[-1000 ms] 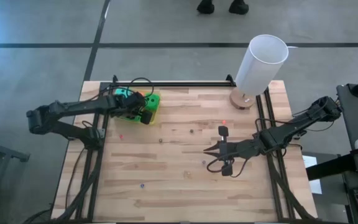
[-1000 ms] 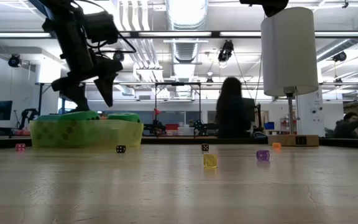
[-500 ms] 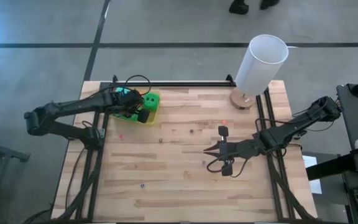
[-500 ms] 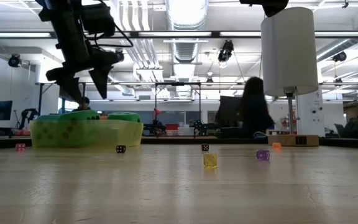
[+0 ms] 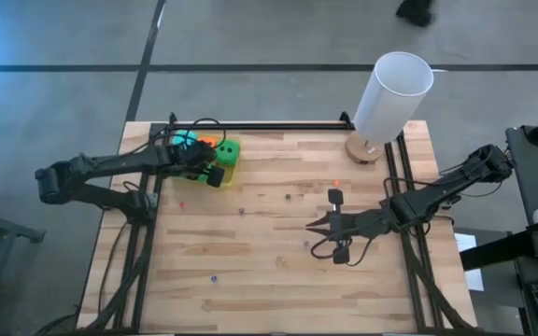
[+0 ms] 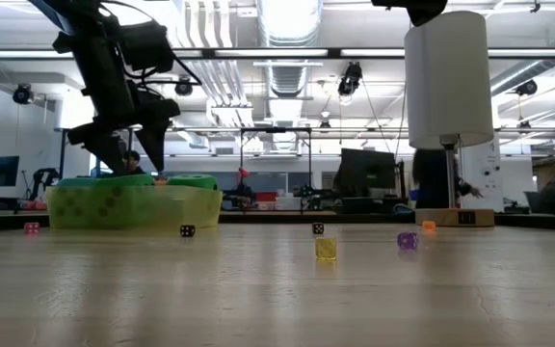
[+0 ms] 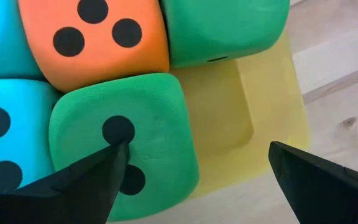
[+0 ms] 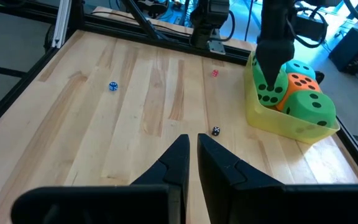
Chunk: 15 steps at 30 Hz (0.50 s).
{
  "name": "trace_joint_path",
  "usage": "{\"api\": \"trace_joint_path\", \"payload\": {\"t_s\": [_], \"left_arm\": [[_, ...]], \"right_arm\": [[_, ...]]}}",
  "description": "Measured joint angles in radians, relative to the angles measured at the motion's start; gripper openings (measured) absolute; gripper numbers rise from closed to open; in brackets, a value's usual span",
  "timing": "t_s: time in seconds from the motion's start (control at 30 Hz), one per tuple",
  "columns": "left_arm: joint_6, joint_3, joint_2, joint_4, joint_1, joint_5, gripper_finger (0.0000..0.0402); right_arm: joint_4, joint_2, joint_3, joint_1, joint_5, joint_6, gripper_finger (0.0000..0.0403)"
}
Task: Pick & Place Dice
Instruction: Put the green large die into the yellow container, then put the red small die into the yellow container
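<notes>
From where I stand, it all turns on the left gripper (image 7: pixel 191 168), which hangs directly over the yellow tray (image 5: pixel 223 174) at the table's (image 5: pixel 269 280) far left corner. Its fingers are spread wide with nothing between them. The dice (image 8: pixel 291 93) sit packed together in that tray. In the left wrist view a green die (image 7: pixel 126 152) lies straight ahead of the gripper, one finger over its face and the other out over the tray's rim, so the gripper sits off-centre toward the tray edge. An orange die (image 7: pixel 92 40) sits just beyond it. The right gripper (image 5: pixel 312 227) rests mid-table, pinched shut, well apart from the tray; the left arm is plainly nearer.
</notes>
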Motion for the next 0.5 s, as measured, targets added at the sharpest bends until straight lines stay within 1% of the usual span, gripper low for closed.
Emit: {"api": "trace_joint_path", "payload": {"t_s": [0.2,0.5], "left_arm": [[0.012,-0.001,-0.006,0.001,0.001,0.009,0.0399],[0.059,0.08,-0.049,-0.08,-0.002,-0.013,0.0399]], "right_arm": [[0.0,0.0,0.0,0.0,0.0,0.0,0.0028],[0.0,0.0,0.0,0.0,0.0,0.0,0.0028]]}}
